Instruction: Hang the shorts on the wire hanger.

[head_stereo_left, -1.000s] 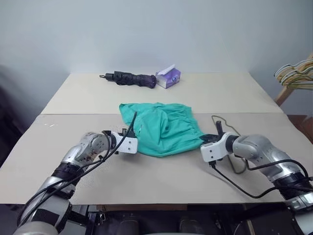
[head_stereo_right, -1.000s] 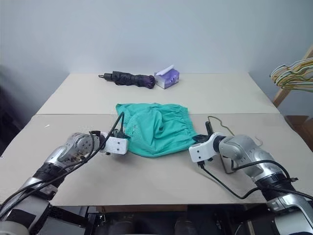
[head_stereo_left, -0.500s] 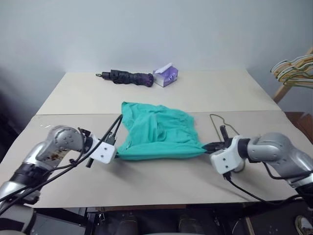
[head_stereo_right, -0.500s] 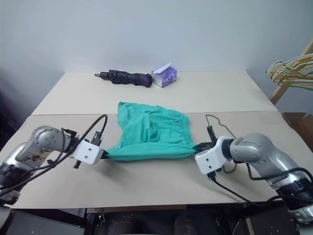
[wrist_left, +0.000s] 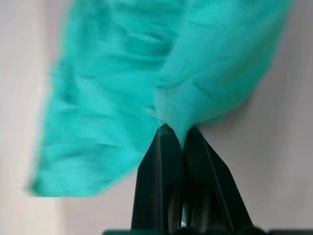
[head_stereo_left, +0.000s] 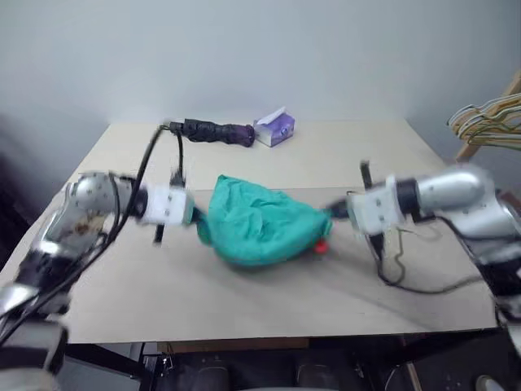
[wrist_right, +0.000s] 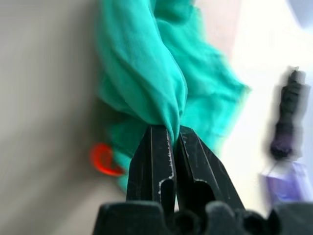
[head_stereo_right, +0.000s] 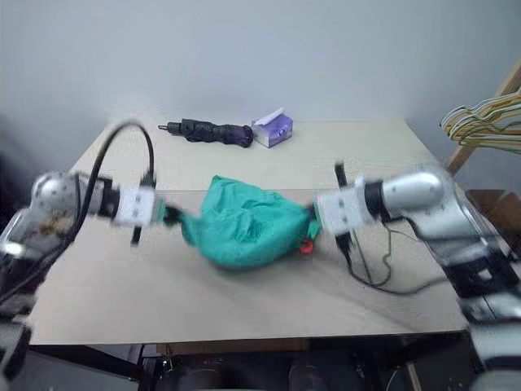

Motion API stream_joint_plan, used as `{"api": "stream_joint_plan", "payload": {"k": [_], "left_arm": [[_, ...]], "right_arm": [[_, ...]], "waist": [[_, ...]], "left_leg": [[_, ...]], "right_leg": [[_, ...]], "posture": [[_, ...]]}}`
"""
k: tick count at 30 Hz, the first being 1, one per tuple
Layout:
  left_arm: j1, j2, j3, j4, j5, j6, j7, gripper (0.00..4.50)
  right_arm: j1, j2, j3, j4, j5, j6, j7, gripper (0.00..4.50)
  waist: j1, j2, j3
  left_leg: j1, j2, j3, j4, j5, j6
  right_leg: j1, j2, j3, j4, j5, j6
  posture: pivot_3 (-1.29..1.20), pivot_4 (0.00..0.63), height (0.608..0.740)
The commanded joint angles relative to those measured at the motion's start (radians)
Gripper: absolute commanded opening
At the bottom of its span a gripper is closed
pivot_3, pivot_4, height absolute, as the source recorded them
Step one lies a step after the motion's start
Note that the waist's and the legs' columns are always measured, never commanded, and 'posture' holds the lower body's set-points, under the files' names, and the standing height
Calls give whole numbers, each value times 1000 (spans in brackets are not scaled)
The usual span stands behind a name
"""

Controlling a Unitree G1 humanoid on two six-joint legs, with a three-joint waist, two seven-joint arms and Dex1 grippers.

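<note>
The teal-green shorts (head_stereo_left: 260,224) hang bunched above the table, stretched between my two grippers. At the shorts' left end my left gripper (head_stereo_left: 194,214) is shut on a fold of the fabric (wrist_left: 195,83), with the cloth pinched between its black fingertips. On the right end, my right gripper (head_stereo_left: 334,210) is shut on a twisted fold (wrist_right: 146,88). A small red loop (head_stereo_left: 320,247) shows at the shorts' lower right edge. A thin wire on the table under my right arm looks like the wire hanger (head_stereo_left: 399,259), blurred and partly hidden.
A dark folded umbrella (head_stereo_left: 213,130) and a purple tissue box (head_stereo_left: 274,129) lie at the table's far edge. A bunch of pale, multicoloured hangers (head_stereo_left: 488,126) hangs on a wooden stand off the table's right side. A black cable (head_stereo_left: 407,287) trails from my right wrist.
Both grippers have risen and lifted the shorts off the table, where they had lain rumpled. The cloth now sags in a bundle between them.
</note>
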Motion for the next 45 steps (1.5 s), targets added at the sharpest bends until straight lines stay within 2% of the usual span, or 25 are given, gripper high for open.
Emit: {"api": "stream_joint_plan", "payload": {"k": [1, 3, 5, 6, 8, 11, 16, 19, 22, 24, 26, 31, 33, 36, 41, 45], "left_arm": [[-298, -73, -7, 339, 218, -39, 389, 73], [-502, -116, -63, 562, 367, -39, 709, 73], [-646, -140, -112, 710, 477, -45, 962, 73], [-710, -149, -129, 764, 516, -45, 1087, 73], [-810, -159, -151, 834, 574, -51, 1310, 73], [-883, -155, -177, 880, 630, -99, 1503, 73], [-806, -122, -183, 857, 617, -294, 1375, 73], [-664, -75, -177, 790, 581, -433, 1226, 73], [-513, -27, -150, 678, 510, -519, 1047, 73], [-355, 21, -130, 538, 404, -545, 857, 73], [-175, 79, -113, 357, 288, -516, 683, 73], [154, 183, -58, 7, 154, -392, 480, 73], [273, 249, -55, -107, 86, -352, 359, 73], [404, 352, -35, -253, -28, -251, 184, 73], [576, 528, -10, -437, -211, -186, -77, 73], [672, 579, 48, -553, -303, -99, -149, 73]], "right_arm": [[-282, 77, 37, 380, -281, -69, -342, 0], [-470, 129, 119, 634, -480, -44, -684, 0], [-603, 175, 172, 820, -600, 0, -961, 0], [-656, 198, 176, 891, -626, 25, -1092, 0], [-730, 224, 164, 985, -648, 44, -1330, 0], [-774, 235, 152, 1044, -658, 12, -1520, 0], [-655, 183, 174, 1020, -657, -150, -1481, 0], [-508, 121, 180, 936, -653, -273, -1417, 0], [-354, 69, 160, 820, -616, -376, -1319, 0], [-215, 28, 153, 701, -585, -466, -1241, 0], [-77, -4, 150, 587, -561, -535, -1186, 0], [165, -34, 131, 390, -443, -614, -1001, 0], [240, -49, 136, 333, -400, -634, -919, 0], [311, -65, 126, 262, -335, -624, -810, 0], [376, -83, 114, 184, -283, -608, -678, 0], [411, -82, 95, 121, -261, -588, -611, 0]], "waist": [[-3, 0, 0], [-4, -1, -1], [-5, -1, -1], [-5, -1, -1], [-6, -1, -1], [-5, -1, -1], [-2, -1, -1], [-3, -1, 0], [-11, -1, 0], [-25, -1, 0], [-37, 0, 0], [-82, 0, 0], [-95, 0, 1], [-99, -1, 3], [-97, -2, 3], [-85, -3, 6]], "left_leg": [[-1, 0, -1, 0, 1, -1], [-7, -2, -1, -2, 1, -1], [-16, -2, -1, -2, 1, -2], [-23, -3, -1, -3, 2, -4], [-37, -6, 3, -6, 7, -13], [-47, -8, 6, -10, 8, -14], [-45, -11, 6, -16, 9, -16], [-36, -11, 6, -16, 7, -12], [-34, -11, 6, -12, 8, -12], [-34, -11, 5, -9, 9, -13], [-32, -11, 4, -7, 9, -13], [-25, -9, 3, -4, 8, -10], [-17, -8, 4, -4, 6, -6], [0, -4, 5, -4, 0, 3], [3, -2, 6, -4, -1, 4], [2, -2, 7, -4, -2, 5]], "right_leg": [[-1, 0, 0, 0, 4, -5], [-8, -1, 0, 1, 5, -6], [-22, -2, 0, 6, 4, -7], [-33, -3, 0, 17, 4, -7], [-51, -8, 0, 21, 4, -7], [-65, -11, 0, 21, 4, -7], [-63, -13, -1, 16, 3, -6], [-49, -13, -1, 13, 3, -5], [-49, -13, -1, 14, 3, -5], [-49, -13, -1, 19, 3, -5], [-48, -13, -1, 20, 3, -6], [-38, -11, 0, 20, 3, -6], [-30, -10, 0, 19, 3, -6], [-12, -8, 0, 16, 1, -8], [-9, -6, 0, 16, 0, -9], [-9, -7, 0, 14, -1, -10]], "posture": [[-6, 0, 740], [-8, 0, 740], [-9, 0, 740], [-9, 0, 740], [-8, 0, 740], [-7, 0, 740], [-9, 0, 740], [-16, 0, 740], [-21, 6, 740], [-34, 20, 740], [-39, 29, 740], [-44, 43, 740], [-44, 49, 740], [-45, 56, 740], [-57, 63, 740], [-71, 66, 740]]}}
